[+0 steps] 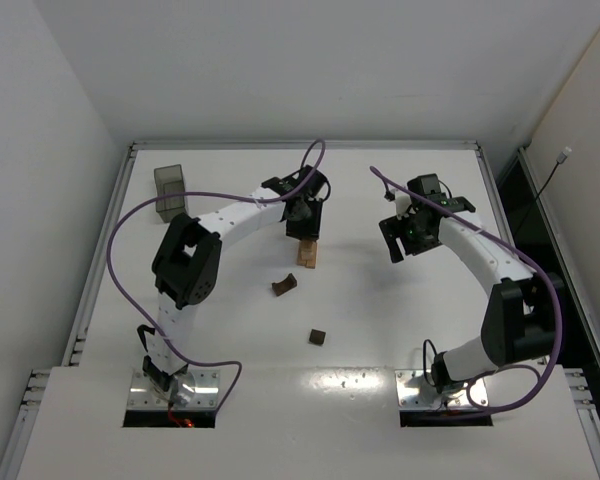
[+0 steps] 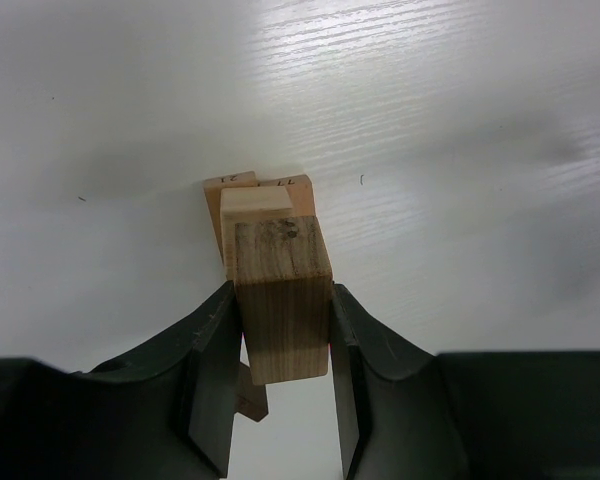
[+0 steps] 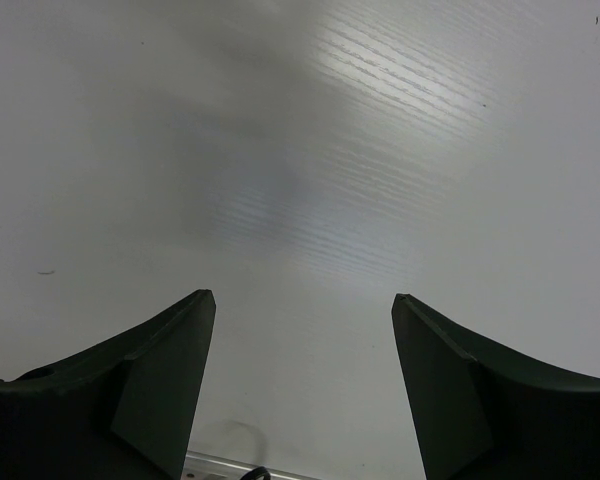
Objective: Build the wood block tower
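The wood block tower [image 1: 307,252] is a short stack of light tan blocks behind the table's middle. In the left wrist view my left gripper [image 2: 281,310] is shut on the top tan block [image 2: 278,255], which stands on a paler block [image 2: 257,199] over two tan blocks [image 2: 285,184]. In the top view the left gripper [image 1: 304,218] sits right over the stack. A dark brown arch piece [image 1: 285,285] and a dark brown cube [image 1: 318,337] lie loose nearer the arms. My right gripper [image 1: 404,236] is open and empty over bare table, as the right wrist view [image 3: 302,305] shows.
A translucent grey plastic bin [image 1: 169,191] stands at the back left. Purple cables loop over both arms. A raised rim [image 1: 300,145] runs along the table's far edge and sides.
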`<state>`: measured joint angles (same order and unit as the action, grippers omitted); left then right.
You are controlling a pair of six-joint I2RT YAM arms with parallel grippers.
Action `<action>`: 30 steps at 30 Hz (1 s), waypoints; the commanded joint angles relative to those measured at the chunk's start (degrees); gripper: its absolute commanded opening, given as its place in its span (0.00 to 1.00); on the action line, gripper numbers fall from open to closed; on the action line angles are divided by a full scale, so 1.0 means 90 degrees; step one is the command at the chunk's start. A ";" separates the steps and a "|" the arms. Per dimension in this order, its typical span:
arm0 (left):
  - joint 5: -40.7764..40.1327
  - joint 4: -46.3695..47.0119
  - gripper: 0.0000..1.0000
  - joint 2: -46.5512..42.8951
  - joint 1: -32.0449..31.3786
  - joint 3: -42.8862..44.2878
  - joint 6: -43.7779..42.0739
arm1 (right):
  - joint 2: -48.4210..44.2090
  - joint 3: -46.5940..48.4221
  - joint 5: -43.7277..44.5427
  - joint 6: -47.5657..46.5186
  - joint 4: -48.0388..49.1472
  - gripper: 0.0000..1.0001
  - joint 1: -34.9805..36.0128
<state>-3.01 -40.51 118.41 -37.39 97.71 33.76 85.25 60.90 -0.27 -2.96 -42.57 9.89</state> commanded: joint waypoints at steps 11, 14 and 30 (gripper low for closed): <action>-0.0037 0.0117 0.00 0.0086 0.0101 -0.0046 0.0107 | -0.0010 0.0264 -0.0067 0.0085 0.0003 0.68 0.0014; -0.0106 0.0117 0.14 0.0086 0.0101 -0.0046 0.0107 | 0.0048 0.0264 -0.0067 0.0085 0.0003 0.68 0.0014; -0.0291 0.0117 0.60 -0.0410 0.0101 -0.0046 0.0107 | -0.0009 0.0323 -0.0067 0.0085 0.0003 0.68 0.0014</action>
<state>-4.69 -40.14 119.13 -37.01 97.60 34.37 85.41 61.23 -0.40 -2.96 -42.68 9.89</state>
